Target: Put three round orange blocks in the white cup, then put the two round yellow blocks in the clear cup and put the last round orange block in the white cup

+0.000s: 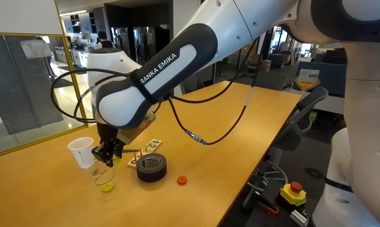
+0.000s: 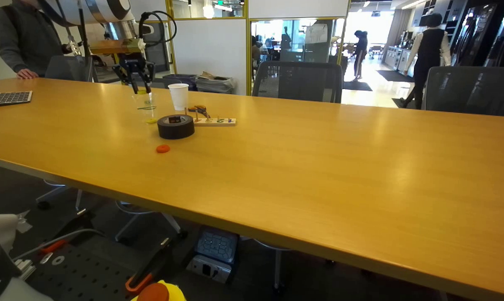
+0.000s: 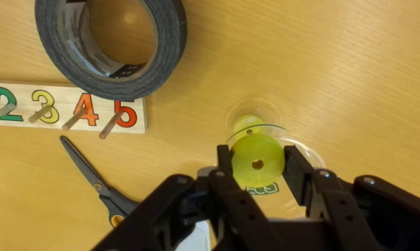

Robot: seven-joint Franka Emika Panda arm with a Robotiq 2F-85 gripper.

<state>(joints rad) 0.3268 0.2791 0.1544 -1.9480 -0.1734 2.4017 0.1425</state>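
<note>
Near the clear cup lie a black tape roll, pegboard and scissors, while the claw pinches 1 yellow block.

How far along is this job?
Done, apparently: one round yellow block inside the clear plastic cup. In hand: the end effector grips another yellow block over it. Remaining: release, then move the round orange block on the table to the opaque white cup, contents hidden.

Long wood-toned table, dark chairs (mesh-backed), white gold-edged wall panel, bright floor
</note>
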